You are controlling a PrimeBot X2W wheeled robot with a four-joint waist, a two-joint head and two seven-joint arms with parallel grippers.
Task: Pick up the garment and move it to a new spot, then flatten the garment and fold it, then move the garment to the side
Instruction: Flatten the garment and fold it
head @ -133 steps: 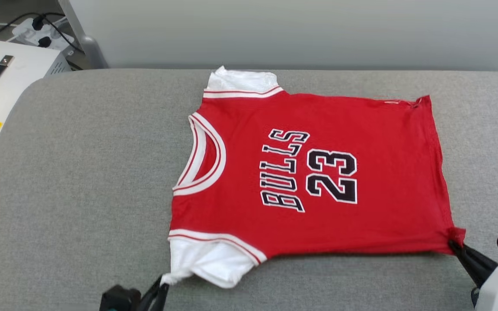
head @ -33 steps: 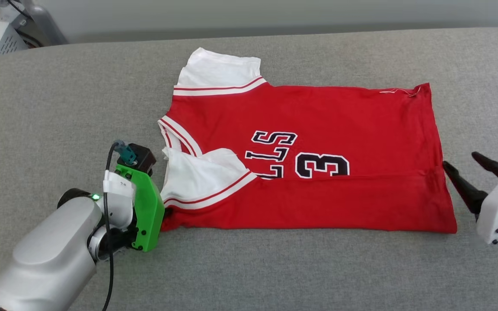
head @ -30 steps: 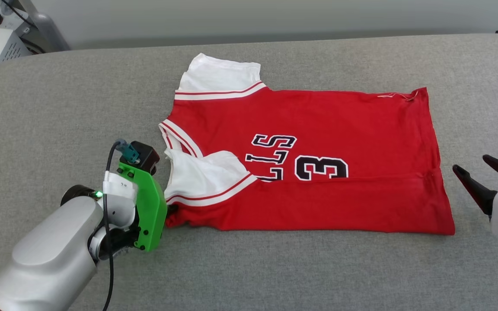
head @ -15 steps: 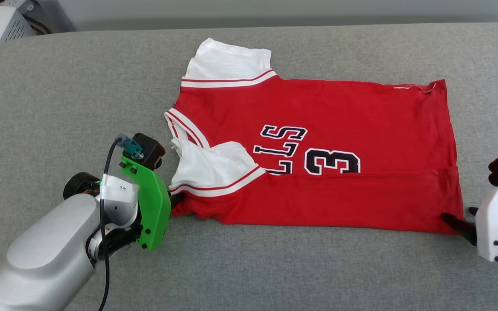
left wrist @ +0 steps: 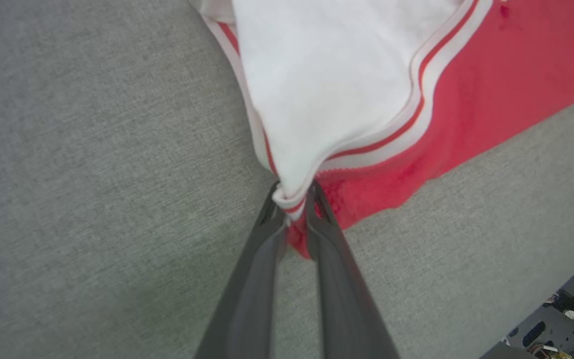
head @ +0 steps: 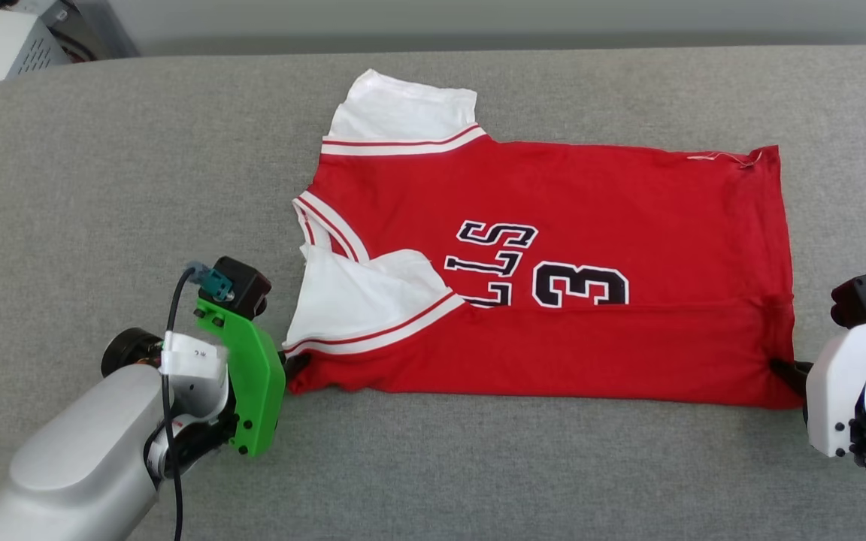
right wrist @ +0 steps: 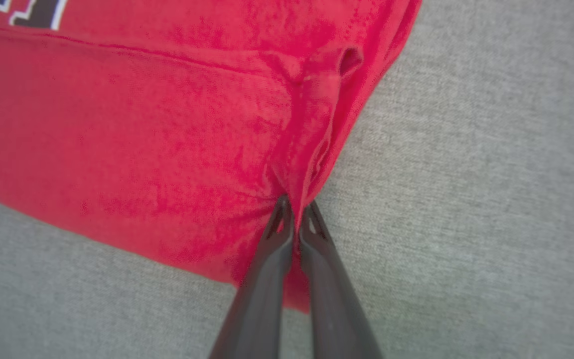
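Within the last second the right gripper (right wrist: 294,209) has come in from beside the hem and closed. Its dark fingers now pinch the near right corner of the red jersey (head: 568,188), with cloth bunching at the tips. At the near left corner the left gripper (left wrist: 292,194) is clamped where the folded-over white sleeve (head: 358,300) meets red cloth. The jersey lies across the middle of the grey fabric worktop (head: 140,188), its near edge folded up over the print — "LLS" and "3" can be read, partly cut by the fold. In the head view a green bracket (head: 252,383) hides most of the left fingers.
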